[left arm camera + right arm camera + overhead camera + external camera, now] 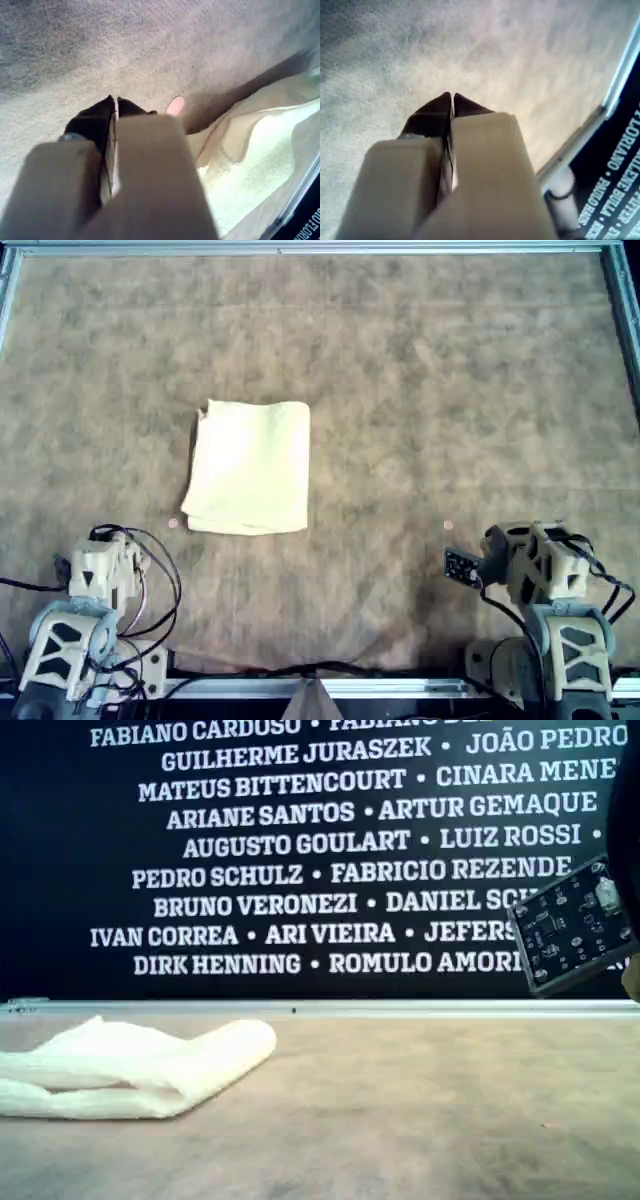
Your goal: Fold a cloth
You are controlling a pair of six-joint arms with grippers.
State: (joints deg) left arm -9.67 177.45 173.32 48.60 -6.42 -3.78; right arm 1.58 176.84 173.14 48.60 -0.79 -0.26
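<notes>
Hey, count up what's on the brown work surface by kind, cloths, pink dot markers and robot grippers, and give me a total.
Cloth: 1, pale yellow, already folded
Pink dot markers: 2
Grippers: 2, left gripper and right gripper, both shut and empty
Total: 5

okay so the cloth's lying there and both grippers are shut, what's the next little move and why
Probably open the left gripper and reach toward the cloth's near edge. Its jaws are shut and empty, the cloth lies close beside it, and the right gripper faces bare table.
</notes>
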